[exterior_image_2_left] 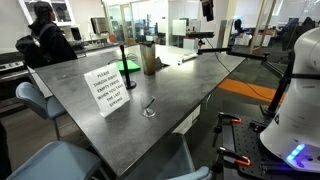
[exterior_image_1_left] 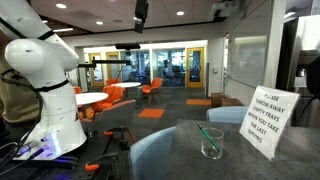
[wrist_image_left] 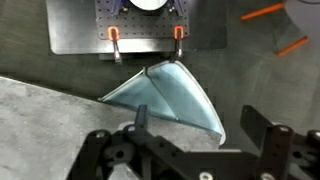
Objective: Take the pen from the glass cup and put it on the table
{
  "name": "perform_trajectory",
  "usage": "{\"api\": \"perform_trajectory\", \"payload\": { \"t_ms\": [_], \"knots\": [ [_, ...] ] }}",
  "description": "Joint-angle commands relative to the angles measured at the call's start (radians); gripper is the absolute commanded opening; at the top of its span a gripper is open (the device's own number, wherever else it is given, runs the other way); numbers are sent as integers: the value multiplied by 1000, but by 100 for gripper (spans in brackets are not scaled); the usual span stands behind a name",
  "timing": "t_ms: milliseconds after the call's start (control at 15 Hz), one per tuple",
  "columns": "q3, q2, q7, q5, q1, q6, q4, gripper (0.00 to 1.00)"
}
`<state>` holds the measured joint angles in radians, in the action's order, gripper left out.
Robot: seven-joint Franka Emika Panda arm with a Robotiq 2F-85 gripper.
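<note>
The glass cup (exterior_image_1_left: 213, 146) stands on the grey-blue table (exterior_image_1_left: 185, 160), in front of the white sign. The green pen (exterior_image_1_left: 207, 133) leans inside the cup, its top sticking out over the rim. In an exterior view the cup (exterior_image_2_left: 150, 108) sits near the middle of the table (exterior_image_2_left: 190, 85); the pen is hard to make out there. My gripper (exterior_image_1_left: 140, 11) hangs high above the floor, far from the cup, and also shows at the top of an exterior view (exterior_image_2_left: 207, 9). In the wrist view the gripper (wrist_image_left: 200, 122) is open and empty. Cup and pen are out of the wrist view.
A white sign (exterior_image_2_left: 108, 88) stands next to the cup. A black stand (exterior_image_2_left: 128, 72) and a brown container (exterior_image_2_left: 148, 58) sit further back. A blue chair (wrist_image_left: 170, 95) lies below the gripper by the table edge (wrist_image_left: 50, 125). A person (exterior_image_2_left: 45, 35) stands beyond the table.
</note>
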<state>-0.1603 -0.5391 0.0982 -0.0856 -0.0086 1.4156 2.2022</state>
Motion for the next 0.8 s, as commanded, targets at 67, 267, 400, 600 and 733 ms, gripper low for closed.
{"api": "perform_trajectory", "payload": {
  "t_ms": [67,267,400,600,733],
  "knots": [
    [13,104,14,1,-30,24,-65,100],
    [14,165,17,5,-36,77,-77,100],
    [13,203,24,-2,-37,103,-82,100],
    [18,263,26,15,-39,149,-85,100],
    [10,314,29,10,-47,225,-84,100]
  ]
}}
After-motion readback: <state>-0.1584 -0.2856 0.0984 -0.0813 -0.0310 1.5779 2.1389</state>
